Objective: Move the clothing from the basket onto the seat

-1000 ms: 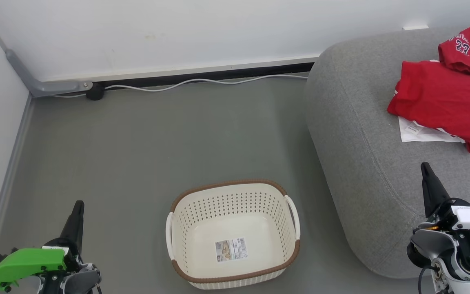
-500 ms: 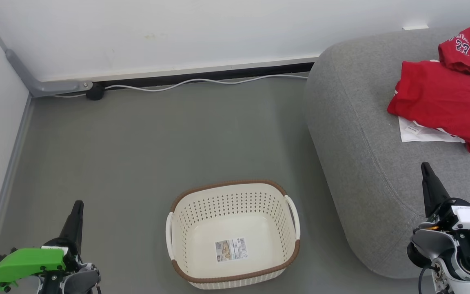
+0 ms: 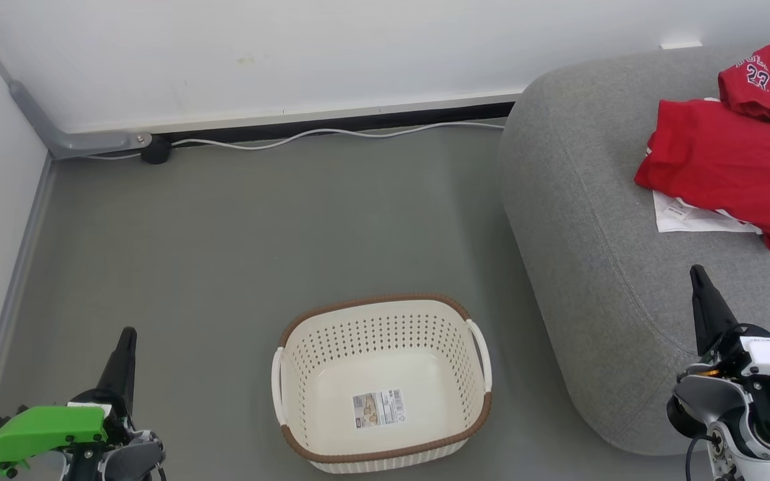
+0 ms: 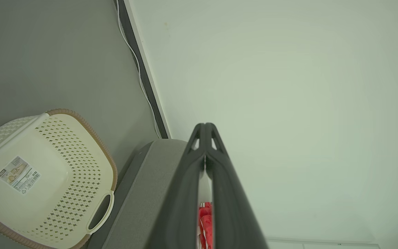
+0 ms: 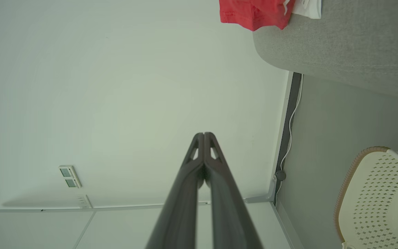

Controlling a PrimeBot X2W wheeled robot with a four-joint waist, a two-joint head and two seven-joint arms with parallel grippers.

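Note:
The cream basket (image 3: 382, 314) with a brown rim stands on the floor in the head view, holding nothing but its label sticker; it also appears in the left wrist view (image 4: 81, 145) and the right wrist view (image 5: 375, 193). The red clothing (image 3: 726, 157) lies on the grey seat (image 3: 592, 254) at the upper right, one piece printed with 23; a red edge shows in the right wrist view (image 5: 250, 14). My left gripper (image 3: 128, 334) is shut and holds nothing, left of the basket. My right gripper (image 3: 696, 272) is shut and holds nothing, over the seat's front edge.
A white cable (image 3: 331, 133) runs along the baseboard at the back wall. A grey conduit (image 3: 71, 137) bends into the left corner. A white wall stands to the left. Grey floor (image 3: 258, 220) lies between the wall, the basket and the seat.

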